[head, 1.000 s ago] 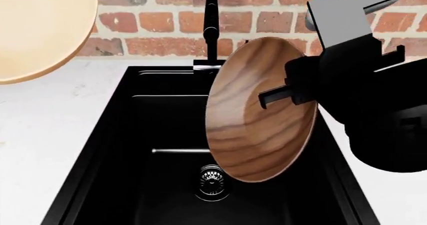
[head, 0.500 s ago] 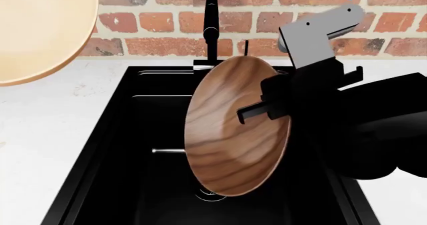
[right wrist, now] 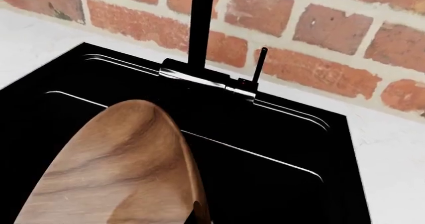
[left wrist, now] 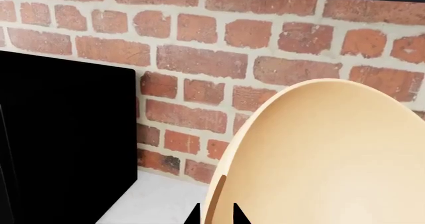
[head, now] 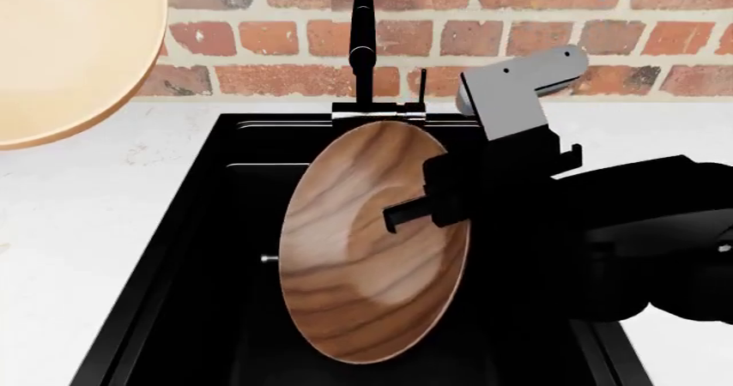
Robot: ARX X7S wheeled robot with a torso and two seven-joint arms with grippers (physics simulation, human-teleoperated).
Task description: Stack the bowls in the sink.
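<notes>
— Hanging over the sink (head: 184, 257), the brown bowl (head: 360, 249) is seen pinched at its rim by the right gripper (head: 441, 210), one finger (head: 407, 216) laid across the hollow. How is it tilted?

— It is held nearly on edge, its hollow turned toward the gripper and its long axis running from the faucet (head: 363, 47) down toward the near end of the basin. The basin floor lies directly beneath it.

— And the cream bowl (head: 63, 51)?

— It is held high, well left of the faucet and outside the basin, its rim nipped between the left gripper's (left wrist: 216, 215) tips. The brown bowl is judged nearer to being set down; the right arm is the closer one.
</notes>
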